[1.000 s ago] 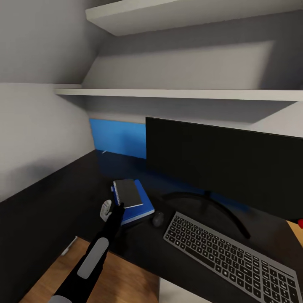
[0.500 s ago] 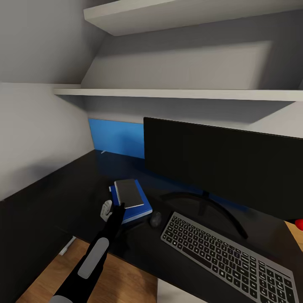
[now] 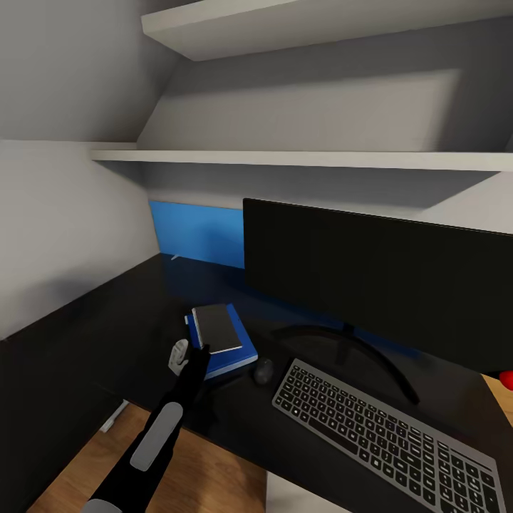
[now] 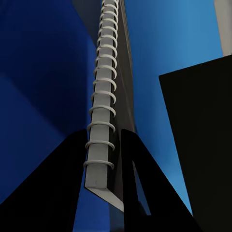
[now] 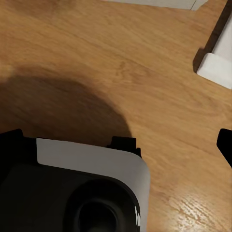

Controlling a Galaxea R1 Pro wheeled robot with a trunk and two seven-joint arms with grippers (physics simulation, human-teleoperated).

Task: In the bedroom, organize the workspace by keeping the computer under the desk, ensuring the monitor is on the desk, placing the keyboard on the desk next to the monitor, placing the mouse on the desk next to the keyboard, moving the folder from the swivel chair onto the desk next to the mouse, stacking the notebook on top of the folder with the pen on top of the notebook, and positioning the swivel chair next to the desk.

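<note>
Left gripper (image 4: 104, 159) is closed narrow on the notebook (image 3: 218, 328) at its near edge — in the left wrist view the 2 black fingers (image 4: 137, 179) flank the spiral binding, 1 on each side, touching it. Judgement: the grip sits on the spine end so the notebook can be laid flat and squared on the folder (image 3: 231, 349) before release.

Notebook is held just over the folder, which lies on the desk (image 3: 107, 335), left of the mouse (image 3: 263, 370). Mouse sits just beside the left end of the keyboard (image 3: 377, 434); the monitor (image 3: 377, 274) stands behind both. Layout matches the wanted row: monitor, keyboard, mouse, folder.

Orientation — the notebook's long axis runs from the gripper away toward the blue wall panel (image 3: 196, 231), roughly parallel to the folder's long edges. Spiral is on the notebook's left long edge. Folder's blue margin shows on the right and near sides, so the notebook is held toward the far-left corner.

Right gripper: open or closed, cannot tell; the right wrist view faces wooden floor (image 5: 121, 63). Judgement: pen remains to be stacked.
</note>
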